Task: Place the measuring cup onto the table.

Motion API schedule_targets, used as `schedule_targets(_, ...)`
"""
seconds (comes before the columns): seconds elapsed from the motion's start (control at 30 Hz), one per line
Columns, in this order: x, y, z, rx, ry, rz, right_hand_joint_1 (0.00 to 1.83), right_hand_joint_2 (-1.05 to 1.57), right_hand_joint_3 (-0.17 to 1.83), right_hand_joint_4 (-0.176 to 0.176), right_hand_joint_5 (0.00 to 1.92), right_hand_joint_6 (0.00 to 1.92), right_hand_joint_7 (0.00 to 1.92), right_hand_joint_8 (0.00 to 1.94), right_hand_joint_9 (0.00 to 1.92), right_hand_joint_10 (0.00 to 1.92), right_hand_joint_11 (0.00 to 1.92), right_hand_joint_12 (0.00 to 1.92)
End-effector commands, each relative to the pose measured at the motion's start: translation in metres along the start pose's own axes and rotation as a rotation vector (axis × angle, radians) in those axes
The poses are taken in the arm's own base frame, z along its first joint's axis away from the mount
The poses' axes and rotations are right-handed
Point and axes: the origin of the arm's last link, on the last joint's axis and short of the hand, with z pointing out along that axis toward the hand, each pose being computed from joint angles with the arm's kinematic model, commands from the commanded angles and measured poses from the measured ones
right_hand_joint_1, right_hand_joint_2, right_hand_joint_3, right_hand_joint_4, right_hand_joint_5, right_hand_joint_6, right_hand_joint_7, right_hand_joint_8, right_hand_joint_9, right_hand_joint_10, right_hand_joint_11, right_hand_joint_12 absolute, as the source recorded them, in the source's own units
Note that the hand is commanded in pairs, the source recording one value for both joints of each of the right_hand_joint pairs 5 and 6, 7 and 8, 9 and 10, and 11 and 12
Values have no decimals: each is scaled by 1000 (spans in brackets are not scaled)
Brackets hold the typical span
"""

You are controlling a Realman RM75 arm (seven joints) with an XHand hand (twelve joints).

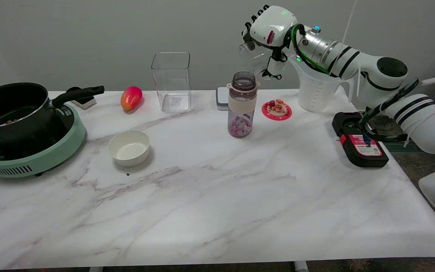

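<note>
Raised above the far side of the bench (240, 196), the right hand (268, 32) held a small clear measuring cup (254, 60), its fingers wrapped around it in mid-air. The cup hung just over the open water bottle (242, 105), with a large translucent jug (317, 88) behind the wrist and a red coaster (276, 110) just beside the bottle. By my reading, the carry was under way and the set-down not yet begun. Next, the hand needed a bare patch of marble, a steady descent keeping the cup upright, and a release only once its base rested flat.
</note>
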Motion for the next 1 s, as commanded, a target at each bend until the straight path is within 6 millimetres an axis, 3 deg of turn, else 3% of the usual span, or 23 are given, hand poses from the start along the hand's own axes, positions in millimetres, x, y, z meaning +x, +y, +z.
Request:
schedule_targets(0.03,3,10,-30,-141,9,50,1577,653,1251,0,1623,1623,1567,1567,1453,1453,1263,1263)
schedule_targets(0.3,-4,17,-73,-316,-23,119,1581,668,1235,0,1628,1628,1571,1571,1456,1456,1266,1266)
schedule_targets(0.6,-23,6,-111,-436,-100,207,1588,668,1236,0,1625,1625,1577,1577,1463,1463,1272,1272)
schedule_targets(1.0,-60,-34,-144,-558,-191,488,1552,883,1033,0,1738,1738,1632,1632,1510,1510,1311,1311)
